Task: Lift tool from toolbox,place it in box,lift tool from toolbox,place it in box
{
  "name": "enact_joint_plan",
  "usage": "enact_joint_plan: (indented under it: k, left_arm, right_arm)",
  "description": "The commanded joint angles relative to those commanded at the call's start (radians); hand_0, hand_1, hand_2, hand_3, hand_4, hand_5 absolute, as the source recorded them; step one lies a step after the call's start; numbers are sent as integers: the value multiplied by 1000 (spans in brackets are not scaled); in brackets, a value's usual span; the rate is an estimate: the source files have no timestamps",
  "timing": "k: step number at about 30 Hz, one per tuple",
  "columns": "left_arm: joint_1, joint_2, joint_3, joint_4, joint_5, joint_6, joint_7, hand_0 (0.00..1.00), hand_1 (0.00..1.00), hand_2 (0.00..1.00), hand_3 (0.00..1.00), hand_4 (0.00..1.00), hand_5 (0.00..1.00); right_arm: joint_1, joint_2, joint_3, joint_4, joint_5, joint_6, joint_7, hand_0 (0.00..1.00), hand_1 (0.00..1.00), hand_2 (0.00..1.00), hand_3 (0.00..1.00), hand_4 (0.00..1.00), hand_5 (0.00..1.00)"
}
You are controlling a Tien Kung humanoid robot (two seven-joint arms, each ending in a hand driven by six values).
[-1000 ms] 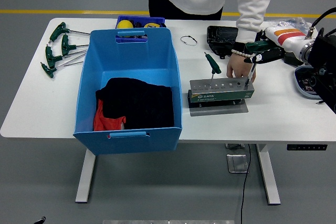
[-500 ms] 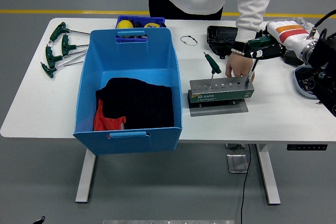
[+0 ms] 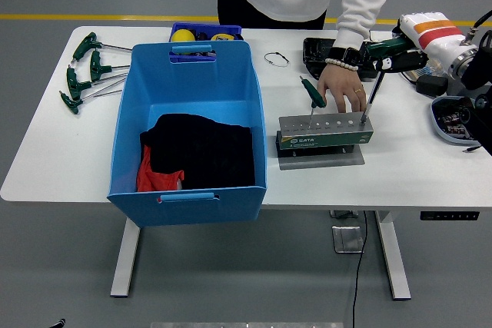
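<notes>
1. White table [image 3: 231, 182], near edge fully in view; its right end is cut off by the frame.
2. Blue box [image 3: 190, 128] on the table's left half, open-topped. Inside lie a black cloth [image 3: 204, 147] and a red item [image 3: 154, 178], the latter mostly buried under the cloth; what it is cannot be made out.
3. Grey toolbox [image 3: 326, 130], a drilled rack with a green front strip, to the right of the box on a grey plate. One tool [image 3: 313, 97] with a green T-handle stands in a hole at its left end. A second tool [image 3: 372, 97] has its shaft tip at the rack's right end, leaning; whether the tip is seated in a hole cannot be told.
4. Right hand [image 3: 396, 54], black, wrapped around the top of that second tool; the dark green handle is visible in the grasp. Its arm runs off the right edge.
5. Person's hand [image 3: 342, 88], resting fingers-down behind the toolbox, touching or just beside it.
6. Green-handled keys [image 3: 86, 74], loose at the table's far left.
7. Black tray [image 3: 324, 50] at the far edge, partly covered by the person's sleeve.
8. Small blue bin [image 3: 205, 32] behind the box, largely hidden; contents unclear.
9. Left arm: out of view.
</notes>
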Motion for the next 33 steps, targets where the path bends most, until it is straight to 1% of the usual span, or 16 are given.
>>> enact_joint_plan:
  k: [7,12,22,29,33]
  left_arm:
    - [4,3,-17,0,20,-1,3,727,692,738,742,752,736]
    - [7,4,-28,0,32,-1,6,726,688,738,741,751,736]
    - [10,4,-30,0,35,-2,6,718,685,738,740,751,735]
    - [14,3,-26,0,27,-2,5,717,684,738,740,751,735]
    - [22,1,-39,0,38,1,7,717,684,738,740,751,735]
  right_arm:
    - [28,-42,21,77,-13,13,-9,2,2,998,2,998,757]
    - [33,-61,24,110,-18,24,-15,2,2,998,2,998,751]
    - [40,-72,29,120,-18,30,-17,2,2,998,2,998,753]
    - [39,-64,27,113,-15,32,-17,2,2,998,2,998,763]
    - [38,-55,25,109,-13,35,-17,2,2,998,2,998,763]
